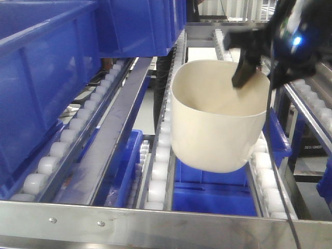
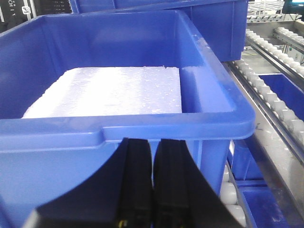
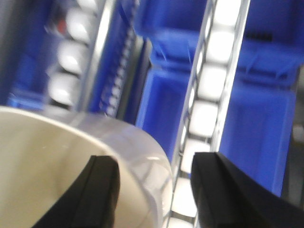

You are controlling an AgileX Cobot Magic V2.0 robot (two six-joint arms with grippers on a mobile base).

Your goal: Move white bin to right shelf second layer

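Observation:
The white bin is over the right shelf's second layer, between its two roller rails, tilted slightly; I cannot tell whether it rests on the rollers. My right gripper straddles the bin's far right rim. In the right wrist view the gripper has one finger inside the bin and the other outside. A gap shows between the outer finger and the wall, so the jaws stand open. My left gripper is shut and empty in front of a blue crate.
Large blue crates fill the left shelf lane. More blue crates sit on the level below the bin. The steel front lip with rivets runs across the front. The blue crate at my left gripper holds a white foam slab.

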